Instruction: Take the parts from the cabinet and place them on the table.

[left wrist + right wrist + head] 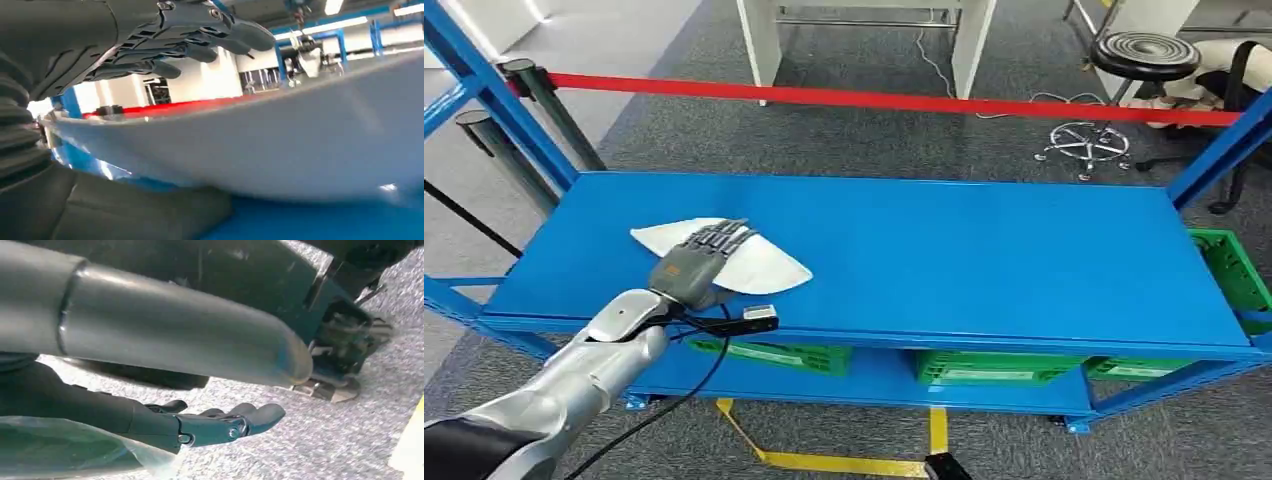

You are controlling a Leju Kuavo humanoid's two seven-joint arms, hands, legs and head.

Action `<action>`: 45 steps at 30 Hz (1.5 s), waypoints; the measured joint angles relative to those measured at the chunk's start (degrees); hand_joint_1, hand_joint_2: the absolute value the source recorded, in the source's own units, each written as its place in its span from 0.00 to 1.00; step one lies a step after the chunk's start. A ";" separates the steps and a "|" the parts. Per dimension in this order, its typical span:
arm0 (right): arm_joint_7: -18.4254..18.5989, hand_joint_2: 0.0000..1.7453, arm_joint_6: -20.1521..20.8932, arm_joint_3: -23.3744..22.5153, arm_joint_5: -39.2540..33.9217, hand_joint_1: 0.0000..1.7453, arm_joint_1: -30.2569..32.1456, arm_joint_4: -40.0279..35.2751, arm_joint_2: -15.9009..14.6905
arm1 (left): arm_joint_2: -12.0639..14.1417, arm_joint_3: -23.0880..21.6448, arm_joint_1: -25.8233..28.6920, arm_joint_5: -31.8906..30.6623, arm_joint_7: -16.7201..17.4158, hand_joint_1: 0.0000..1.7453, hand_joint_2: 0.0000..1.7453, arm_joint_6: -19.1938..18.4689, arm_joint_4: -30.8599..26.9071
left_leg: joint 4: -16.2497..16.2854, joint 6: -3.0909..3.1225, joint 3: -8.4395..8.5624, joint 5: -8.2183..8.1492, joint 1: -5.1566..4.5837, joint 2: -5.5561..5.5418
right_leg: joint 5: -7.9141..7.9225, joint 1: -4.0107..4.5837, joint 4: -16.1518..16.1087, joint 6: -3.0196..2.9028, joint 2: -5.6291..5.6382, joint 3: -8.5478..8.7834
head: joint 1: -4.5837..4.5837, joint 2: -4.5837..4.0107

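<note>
1. Near the front-left corner of the blue shelf top (984, 250), a white part (769, 268) lies flat, its long pointed shape running along the front edge.
2. Over that part sits the left hand (696, 262), reaching in from the front edge, fingers held above the part's upper face.
3. From the left wrist view, the fingers (200, 37) stretch out above the white part (300, 145) while the thick thumb (125, 210) lies under its rim, with the hand still open around the part.
4. Below the shelf top, green bins (984, 368) stand in a row on the lower shelf, and another green bin (1229, 270) sits past the right edge.
5. Behind the shelf, a red barrier tape (904, 100) crosses the grey carpet, and a black stool (1144, 55) stands at the far right.
6. Hanging over the carpet, the right hand (220, 425) holds nothing, its fingers extended and slightly apart.
</note>
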 joint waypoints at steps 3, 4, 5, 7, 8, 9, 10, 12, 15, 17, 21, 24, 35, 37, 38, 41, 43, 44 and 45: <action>0.20 0.00 -0.13 0.00 0.76 0.00 -0.13 0.00 0.02 | 1.00 -0.11 -0.25 0.22 1.45 1.00 1.00 0.72 0.77 | 2.31 -0.93 -0.85 -2.01 0.10 0.01 | 0.64 -0.47 -0.83 -1.16 -0.14 0.36 | -0.33 0.00; 0.26 0.00 -0.24 0.02 1.23 0.00 -0.25 0.00 0.04 | 1.47 -0.11 0.02 0.68 1.54 1.00 1.00 1.75 1.05 | 6.23 -1.18 -2.53 -4.22 0.20 0.02 | 0.64 -0.46 -0.82 -1.50 -0.17 0.33 | -0.28 0.00; 0.35 0.00 -0.57 0.04 1.64 0.00 -0.22 0.00 0.26 | 2.36 0.00 0.76 1.44 1.49 1.00 1.00 3.30 1.27 | 10.88 -1.35 -4.49 -6.21 0.28 0.04 | 0.60 -0.40 -0.82 -1.61 -0.10 0.35 | -0.28 0.00; 0.57 0.00 -1.18 0.11 2.27 0.00 0.10 0.02 0.46 | 4.56 1.26 3.03 3.76 -0.17 1.00 1.00 5.88 1.38 | 16.86 -1.56 -7.24 -7.78 0.27 0.05 | 0.55 -0.34 -0.77 -1.76 0.40 0.37 | -0.35 0.00; 0.66 0.00 -1.36 0.18 2.43 0.00 0.30 0.02 0.68 | 5.20 1.99 3.95 4.94 -0.83 1.00 1.00 6.84 1.38 | 16.08 -1.50 -6.98 -6.70 0.26 0.05 | 0.52 -0.32 -0.73 -1.79 0.53 0.43 | -0.41 0.00; 0.70 0.00 -1.55 0.26 2.53 0.00 0.43 0.02 0.78 | 5.79 2.82 4.46 5.48 -1.24 1.00 1.00 7.43 1.31 | 13.08 -1.37 -5.80 -4.57 0.26 0.05 | 0.43 -0.25 -0.68 -1.75 0.54 0.49 | -0.46 -0.02; 0.81 0.00 -1.68 0.37 2.58 0.00 0.45 0.02 0.94 | 6.12 3.43 4.72 5.66 -1.39 1.00 1.00 7.54 1.16 | 8.55 -1.15 -3.84 -2.05 0.26 0.05 | 0.36 -0.19 -0.65 -1.69 0.45 0.62 | -0.44 0.00; 0.81 0.00 -1.75 0.61 2.69 0.00 0.25 0.02 1.22 | 6.56 4.46 5.21 6.50 -2.13 1.00 1.00 7.71 0.60 | 0.74 -0.57 -0.09 0.25 0.02 0.04 | 0.04 0.13 -0.54 -1.30 0.29 0.71 | -0.37 0.00; 0.85 0.00 -1.75 0.72 2.97 0.00 0.35 0.02 1.36 | 6.60 6.89 5.83 9.27 -4.83 1.00 1.00 8.15 -0.28 | -0.06 -0.16 -0.06 -0.03 -0.27 0.04 | 0.01 0.04 -0.50 -0.58 0.23 0.43 | -0.41 0.00; 0.85 0.00 -1.73 0.94 3.13 0.00 0.41 0.02 1.36 | 6.34 8.54 5.99 9.83 -5.78 1.00 1.00 8.19 -1.15 | -0.76 0.69 0.21 0.44 0.21 0.09 | -0.51 0.00 -0.21 0.10 0.21 -0.16 | -0.44 0.00; 1.01 0.00 -1.73 1.01 2.75 0.00 0.67 0.02 1.36 | 4.81 11.40 6.21 12.70 -9.46 1.00 1.00 8.22 -2.23 | -0.77 1.16 0.11 0.41 0.24 0.23 | -7.88 -0.28 14.40 1.06 0.16 -6.76 | -0.04 0.00; 0.68 0.00 -1.66 0.87 1.36 0.00 1.35 0.02 0.83 | 2.29 12.48 6.11 12.52 -10.03 1.00 1.00 8.22 -2.71 | -0.69 1.19 0.13 0.41 0.29 0.03 | -5.53 -0.58 14.76 1.48 0.14 -7.14 | -0.02 -0.02; 0.22 0.00 -1.07 -0.11 0.85 0.00 1.97 0.02 0.02 | -5.42 12.72 8.89 25.32 -13.53 1.00 1.00 5.81 -9.42 | 8.64 -1.17 -3.77 -5.29 0.29 -0.06 | 0.19 -0.70 -0.34 -1.14 -0.04 0.17 | -0.28 0.00; -0.64 0.00 -1.22 -0.42 0.28 0.00 1.99 0.02 -0.11 | -5.64 10.77 11.13 34.68 -13.57 1.00 1.00 5.07 -13.36 | 17.11 -1.24 -7.39 -8.42 0.27 -0.05 | 0.11 -0.55 -0.32 -1.29 0.08 0.18 | -0.30 0.00; -0.96 0.00 -1.29 -0.61 -0.05 0.00 2.01 0.02 -0.18 | -5.81 9.37 12.56 39.93 -13.57 1.00 1.00 5.18 -16.43 | 17.74 -1.16 -7.69 -8.10 0.27 -0.06 | 0.10 -0.51 -0.30 -1.29 0.21 0.23 | -0.30 -0.02; -1.16 0.00 -1.70 -1.00 -0.48 0.00 2.01 0.02 -0.24 | -6.01 4.47 15.29 51.58 -13.65 1.00 1.00 5.83 -28.26 | 6.98 -0.12 -2.85 -1.48 0.12 -0.06 | -0.12 -0.23 -0.28 -1.17 0.23 0.61 | -0.37 0.00; -1.20 0.00 -1.77 -1.18 -0.57 0.00 1.81 0.02 -0.24 | -6.62 2.53 16.23 51.29 -13.92 1.00 1.00 5.07 -33.80 | 1.02 0.32 -0.12 -0.47 -0.29 -0.03 | -0.48 0.23 -0.07 -0.64 -0.15 0.47 | -0.30 -0.02; -1.22 0.00 -1.79 -1.42 -0.59 0.00 1.70 0.02 -0.24 | -7.13 2.03 16.87 50.75 -13.92 1.00 1.00 4.34 -35.87 | 0.59 0.37 -0.12 -0.65 -0.27 -0.04 | -0.42 0.16 0.00 -0.46 -0.17 0.23 | -0.30 0.00; -1.22 0.00 -1.81 -1.53 -0.61 0.00 1.70 0.02 -0.24 | -7.45 1.88 17.68 50.66 -14.03 1.00 1.00 3.78 -37.65 | 0.56 0.45 -0.19 -0.69 -0.41 -0.04 | -0.36 0.03 -0.11 -0.26 -0.15 0.25 | -0.21 0.00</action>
